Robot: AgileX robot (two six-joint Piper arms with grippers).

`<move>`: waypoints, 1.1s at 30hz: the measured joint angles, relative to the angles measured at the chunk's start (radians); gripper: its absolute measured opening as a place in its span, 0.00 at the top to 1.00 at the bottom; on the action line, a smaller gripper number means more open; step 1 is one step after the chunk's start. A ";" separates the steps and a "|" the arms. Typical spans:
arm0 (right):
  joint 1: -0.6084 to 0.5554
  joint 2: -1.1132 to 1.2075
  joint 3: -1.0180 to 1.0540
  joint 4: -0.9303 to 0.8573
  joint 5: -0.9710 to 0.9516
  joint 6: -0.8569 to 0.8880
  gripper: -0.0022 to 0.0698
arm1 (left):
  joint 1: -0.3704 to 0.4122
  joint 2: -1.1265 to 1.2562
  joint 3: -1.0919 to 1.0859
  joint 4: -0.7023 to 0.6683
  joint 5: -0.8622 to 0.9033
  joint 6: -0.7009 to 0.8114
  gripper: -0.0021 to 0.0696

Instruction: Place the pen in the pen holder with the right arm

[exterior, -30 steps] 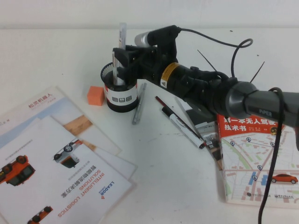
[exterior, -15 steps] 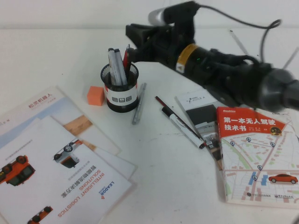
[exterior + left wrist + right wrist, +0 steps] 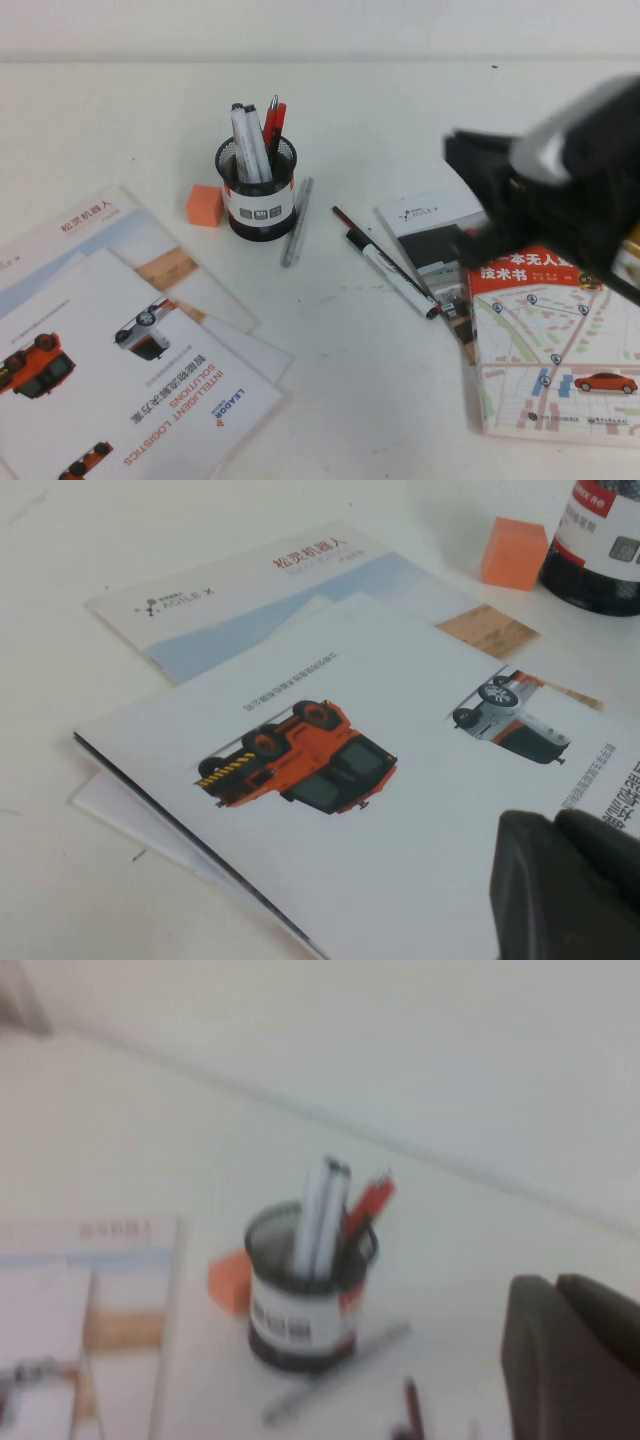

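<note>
The pen (image 3: 243, 143) stands in the pen holder (image 3: 258, 190). The right gripper (image 3: 545, 195) is blurred over the right side; the left gripper (image 3: 565, 885) shows only in its wrist view. Neither claw is spread.

The pen (image 3: 246, 143) stands in the pen holder (image 3: 259, 198) beside other pens, slightly left of centre on the desk (image 3: 350, 380). Left of it sits a block (image 3: 205, 205), brochures (image 3: 120, 350) nearer. Right hand (image 3: 480, 195) hovers over the book (image 3: 550, 340) at right; left hand (image 3: 565, 890) over brochures
</note>
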 joint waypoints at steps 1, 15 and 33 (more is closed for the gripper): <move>0.000 -0.044 0.029 -0.008 0.036 -0.011 1.00 | 0.000 0.000 0.000 0.000 0.000 0.000 0.97; 0.000 -0.362 0.259 0.006 0.290 -0.025 1.00 | 0.000 0.000 0.000 0.000 0.000 0.000 0.97; -0.309 -0.804 0.545 0.095 0.374 -0.027 1.00 | 0.000 0.000 0.000 0.000 0.000 0.000 0.97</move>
